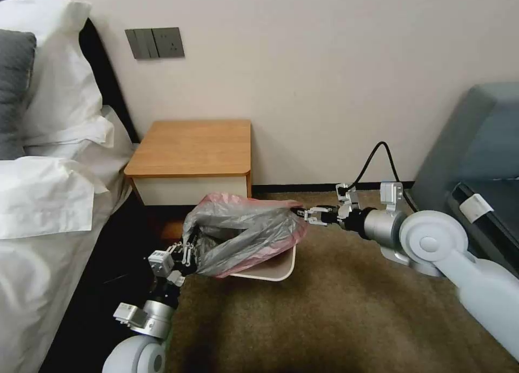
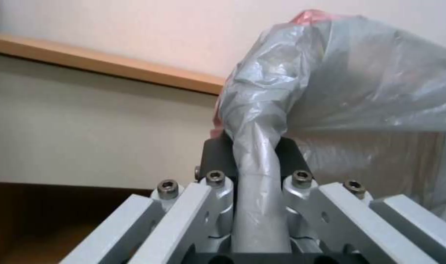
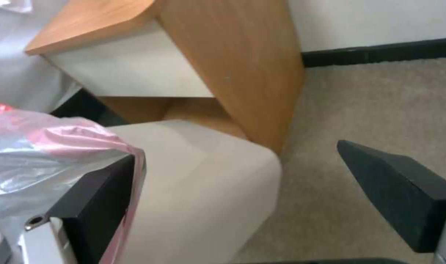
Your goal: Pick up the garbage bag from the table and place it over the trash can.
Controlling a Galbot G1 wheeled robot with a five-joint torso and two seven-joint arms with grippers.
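Setting: bedroom. Bed (image 1: 38,216) with white linen and pillows (image 1: 59,75) at left, wooden nightstand (image 1: 194,146) against wall, wall switch-and-socket panel (image 1: 154,42), brown carpet (image 1: 335,319), grey upholstered seat (image 1: 476,146) at right.

Arms: pale blue-grey shells, round white joints, silver wrists.
Left tool (image 1: 186,252): silver links, hex screws, black pads.
Right tool (image 1: 304,214): black cable behind.

A bed (image 1: 48,211) with white sheets lies at the left, 2 white pillows (image 1: 59,75) and a grey pillow (image 1: 13,86) stacked at its head. A grey switch panel (image 1: 154,42) sits on the cream wall (image 1: 324,65). Brown carpet (image 1: 335,319) covers the floor. A black cable (image 1: 373,162) loops near the black skirting (image 1: 303,188), beside a grey-blue sofa (image 1: 476,146) at the right.
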